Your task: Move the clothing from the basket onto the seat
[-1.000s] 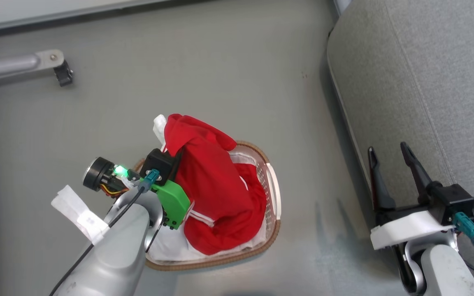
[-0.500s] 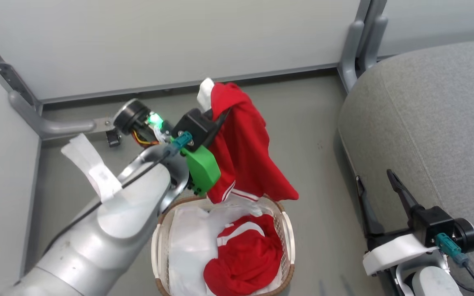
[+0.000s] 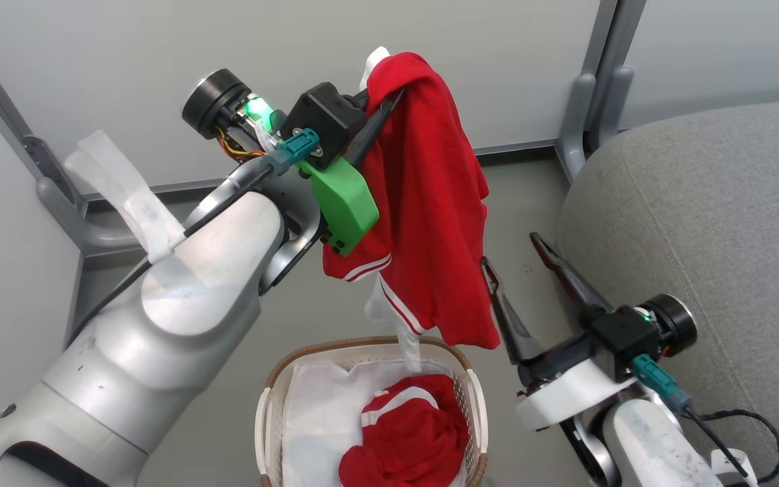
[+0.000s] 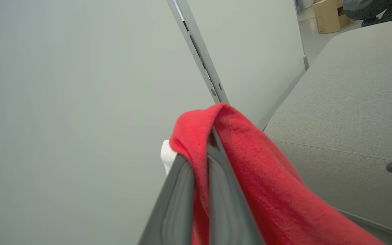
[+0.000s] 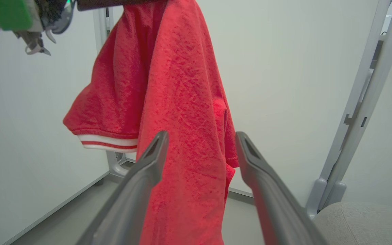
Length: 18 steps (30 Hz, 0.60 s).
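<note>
Red garment (image 3: 430,203): clamped in my left hand (image 3: 389,101), now hoisted above basket (image 3: 362,343); seat (image 3: 700,237) at 3 o'clock awaits. Right hand (image 3: 510,249) open.

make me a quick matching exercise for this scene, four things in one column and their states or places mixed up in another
Column one
1 left gripper
2 right gripper
3 hanging red garment
4 crumpled red garment

Column two
a lying in the basket
b jaws open, empty
c jaws shut on red cloth
d dangling in the air

Pairs: 1-c, 2-b, 3-d, 4-a
</note>
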Motion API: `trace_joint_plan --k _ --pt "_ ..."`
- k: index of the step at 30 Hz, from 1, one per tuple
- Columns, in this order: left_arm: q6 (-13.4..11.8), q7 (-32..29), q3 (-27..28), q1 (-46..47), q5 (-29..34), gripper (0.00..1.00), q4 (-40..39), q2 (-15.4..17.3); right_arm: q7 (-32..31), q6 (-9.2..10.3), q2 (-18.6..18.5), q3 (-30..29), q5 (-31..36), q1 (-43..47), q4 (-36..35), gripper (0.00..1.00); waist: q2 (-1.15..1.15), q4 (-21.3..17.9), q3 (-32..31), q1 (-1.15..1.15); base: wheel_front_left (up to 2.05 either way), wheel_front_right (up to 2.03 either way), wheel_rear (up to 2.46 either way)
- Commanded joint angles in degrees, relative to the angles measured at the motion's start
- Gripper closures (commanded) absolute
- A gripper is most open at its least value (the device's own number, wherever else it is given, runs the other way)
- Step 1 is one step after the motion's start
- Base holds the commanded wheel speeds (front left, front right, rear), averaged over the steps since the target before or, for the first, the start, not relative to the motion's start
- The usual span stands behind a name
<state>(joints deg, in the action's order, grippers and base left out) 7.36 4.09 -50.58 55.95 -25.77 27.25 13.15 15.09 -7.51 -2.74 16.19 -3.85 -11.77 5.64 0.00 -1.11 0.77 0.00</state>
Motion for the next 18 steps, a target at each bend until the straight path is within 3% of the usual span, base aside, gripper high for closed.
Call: trace_joint_plan --k 1,4,18 --pt "-0.33 -0.22 -0.23 1.06 -0.73 1.0 0.18 -0.56 0.12 0.03 -0.26 1.52 -0.19 -1.02 -0.32 0.0 0.0 0.11 -0.08 0.0 0.0 0.0 0.0" --pt "-0.42 -0.41 -0.49 1.23 -1.04 1.0 0.32 -1.31 0.12 0.04 -0.3 3.73 -0.35 -2.66 0.19 0.0 0.0 0.28 -0.16 0.0 0.0 0.0 0.0" --pt "-0.77 -1.55 -2.66 1.71 -1.79 1.0 -0.93 -5.9 0.12 0.05 -0.28 3.73 2.51 -11.15 11.81 0.0 0.0 3.18 -0.64 0.0 0.0 0.0 0.0"
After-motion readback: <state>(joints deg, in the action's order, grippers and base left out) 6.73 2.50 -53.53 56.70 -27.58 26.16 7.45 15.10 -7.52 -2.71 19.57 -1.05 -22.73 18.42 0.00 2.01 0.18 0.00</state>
